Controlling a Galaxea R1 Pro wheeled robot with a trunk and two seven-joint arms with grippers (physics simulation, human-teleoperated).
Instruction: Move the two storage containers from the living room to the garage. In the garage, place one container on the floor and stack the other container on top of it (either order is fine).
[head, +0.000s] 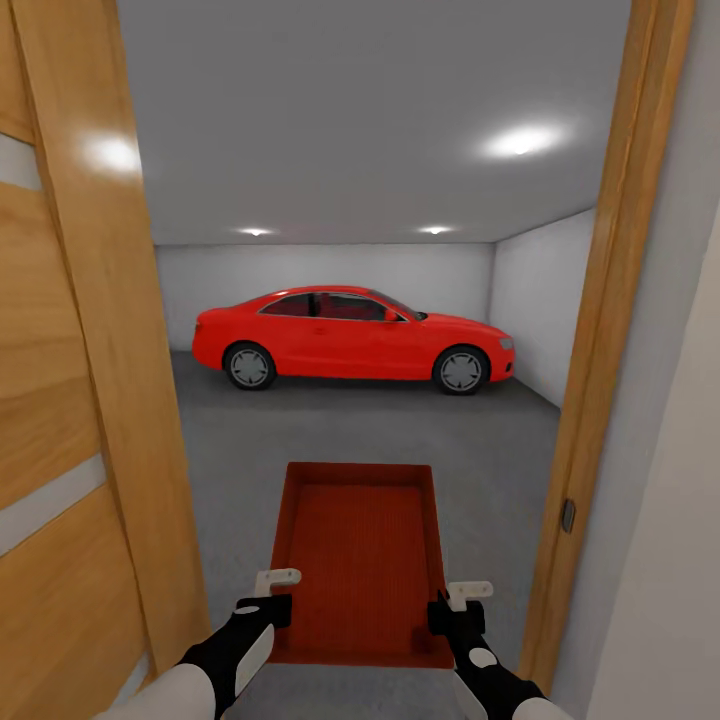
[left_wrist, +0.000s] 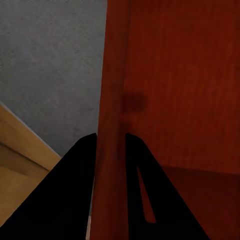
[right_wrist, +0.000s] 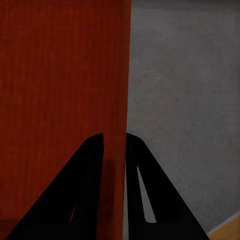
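One red-orange storage container (head: 358, 550) hangs level in front of me, carried lengthwise through a doorway into the garage. My left gripper (head: 272, 607) is shut on its left wall near the close corner; in the left wrist view that wall (left_wrist: 112, 100) runs between the two dark fingers (left_wrist: 75, 185). My right gripper (head: 447, 612) is shut on the right wall, which the right wrist view shows as a thin red edge (right_wrist: 123, 100) between its fingers (right_wrist: 140, 185). Below the box lies the dark grey concrete floor (head: 500, 450).
An open wood-panelled door (head: 70, 400) stands close on my left and the wooden door frame (head: 600, 350) close on my right. A red car (head: 352, 340) is parked across the far end of the white-walled garage, with grey floor between it and me.
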